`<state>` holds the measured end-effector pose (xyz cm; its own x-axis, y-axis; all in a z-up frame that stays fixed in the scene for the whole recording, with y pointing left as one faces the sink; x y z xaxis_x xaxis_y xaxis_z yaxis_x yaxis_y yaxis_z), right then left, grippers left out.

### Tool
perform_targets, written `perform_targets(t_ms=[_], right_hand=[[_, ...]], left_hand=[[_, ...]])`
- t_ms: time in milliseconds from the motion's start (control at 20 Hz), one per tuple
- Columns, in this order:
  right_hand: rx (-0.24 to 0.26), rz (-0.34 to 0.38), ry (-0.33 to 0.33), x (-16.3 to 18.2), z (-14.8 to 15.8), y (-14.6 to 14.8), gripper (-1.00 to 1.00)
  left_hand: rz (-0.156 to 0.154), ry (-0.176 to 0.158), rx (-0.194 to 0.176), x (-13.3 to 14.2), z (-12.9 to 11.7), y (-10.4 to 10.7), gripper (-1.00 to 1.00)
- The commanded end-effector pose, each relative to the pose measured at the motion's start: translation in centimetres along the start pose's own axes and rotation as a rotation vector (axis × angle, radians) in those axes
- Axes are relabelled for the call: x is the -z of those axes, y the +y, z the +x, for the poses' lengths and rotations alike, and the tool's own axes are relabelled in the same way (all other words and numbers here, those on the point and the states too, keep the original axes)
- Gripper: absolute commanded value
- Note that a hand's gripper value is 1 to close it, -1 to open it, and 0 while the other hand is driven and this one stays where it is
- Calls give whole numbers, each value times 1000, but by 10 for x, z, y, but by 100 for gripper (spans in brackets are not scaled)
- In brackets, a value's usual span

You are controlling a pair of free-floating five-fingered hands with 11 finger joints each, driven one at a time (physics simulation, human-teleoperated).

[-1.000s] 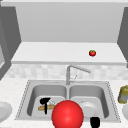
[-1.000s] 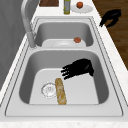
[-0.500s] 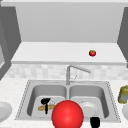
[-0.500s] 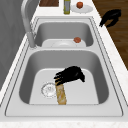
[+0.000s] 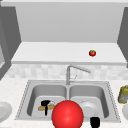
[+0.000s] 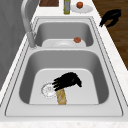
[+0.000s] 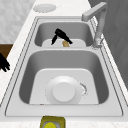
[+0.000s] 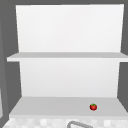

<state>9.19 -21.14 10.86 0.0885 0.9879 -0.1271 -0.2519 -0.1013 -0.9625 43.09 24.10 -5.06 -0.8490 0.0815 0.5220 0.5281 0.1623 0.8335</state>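
My left hand [image 5: 45, 103] is down in the left basin [image 5: 37, 92] of the sink. It rests over the far end of a tan bread stick [image 6: 62, 96] that lies on the basin floor beside the drain [image 6: 47, 89]. Its fingers [image 6: 57, 84] are spread and reach toward the drain, not closed round the bread [image 7: 65, 43]. From the right side the left hand [image 7: 61, 36] shows tilted, fingers pointing down. My right hand [image 5: 95, 122] hangs in the air in front of the counter's front edge, right hand [image 6: 110, 17] fingers relaxed and drooping, holding nothing.
A white plate [image 7: 63, 92] lies in the right basin. A large red ball [image 5: 67, 115] shows at the sink's front. The faucet [image 5: 68, 72] stands behind the divider. A tomato [image 5: 92, 53] sits on the shelf. A yellow-green jar [image 5: 123, 94] and plates [image 5: 3, 111] stand on the counters.
My left hand has come down and moved toward the drain, from above the basin floor onto the bread stick's end. The right hand has stayed where it was.
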Motion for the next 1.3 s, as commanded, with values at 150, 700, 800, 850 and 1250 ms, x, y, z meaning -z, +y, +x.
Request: perform_targets(t_ms=[150,700,800,850,1250], right_hand=[[0,0,0,0,0,0,0],[0,0,0,0,0,0,0],[0,0,0,0,0,0,0],[0,0,0,0,0,0,0],[0,0,0,0,0,0,0]], left_hand=[[-51,48,-74,-9,-22,-20,-100],[-38,48,-95,-13,-63,-21,-100],[-32,44,-105,-13,-75,-12,-100],[-30,42,-113,-13,-82,-8,-100],[-22,78,-125,-18,-122,-15,-100]])
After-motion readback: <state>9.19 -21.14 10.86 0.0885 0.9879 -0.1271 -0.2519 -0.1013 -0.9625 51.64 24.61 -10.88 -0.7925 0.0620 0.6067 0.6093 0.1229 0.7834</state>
